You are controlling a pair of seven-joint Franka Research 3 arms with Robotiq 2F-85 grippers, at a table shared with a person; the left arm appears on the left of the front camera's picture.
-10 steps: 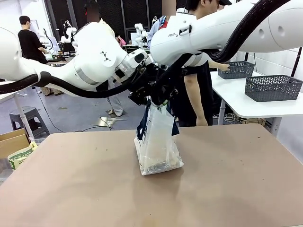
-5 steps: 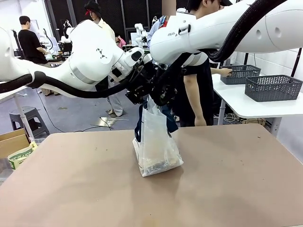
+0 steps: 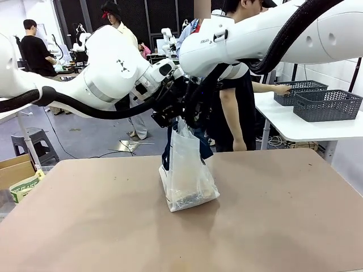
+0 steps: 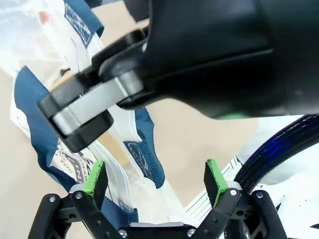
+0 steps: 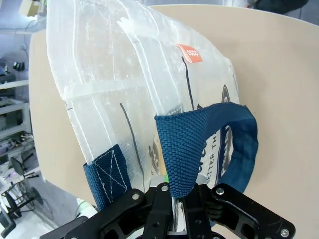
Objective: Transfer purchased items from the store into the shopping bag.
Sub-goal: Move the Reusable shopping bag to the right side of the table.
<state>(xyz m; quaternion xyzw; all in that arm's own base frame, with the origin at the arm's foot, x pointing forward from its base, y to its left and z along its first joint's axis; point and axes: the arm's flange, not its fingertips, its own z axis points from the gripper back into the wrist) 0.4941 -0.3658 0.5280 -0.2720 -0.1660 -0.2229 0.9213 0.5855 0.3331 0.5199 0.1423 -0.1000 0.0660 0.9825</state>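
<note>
One tool holds the bag, mouth slack

My right tool [image 5: 172, 191] is clenched on the bag [image 3: 190, 170] rim by a strap [image 5: 192, 149]. My left tool [image 4: 154, 174] is released and empty, just beside it. The bag stands in the middle of the counter [image 3: 85, 226], with baskets [image 3: 326, 105] far right. On one pinch the mouth may sag shut or the bag tip, and my tools are close enough to knock together or snag the strap.

Both arms reach inward, wrists close together. The left tool [image 4: 154, 181] stands wide open, its green pads [image 4: 94, 178] apart with nothing between them. Just ahead of it, the right tool [image 5: 175, 201] is clamped tight on the shopping bag [image 5: 124, 84] at its top edge.
</note>
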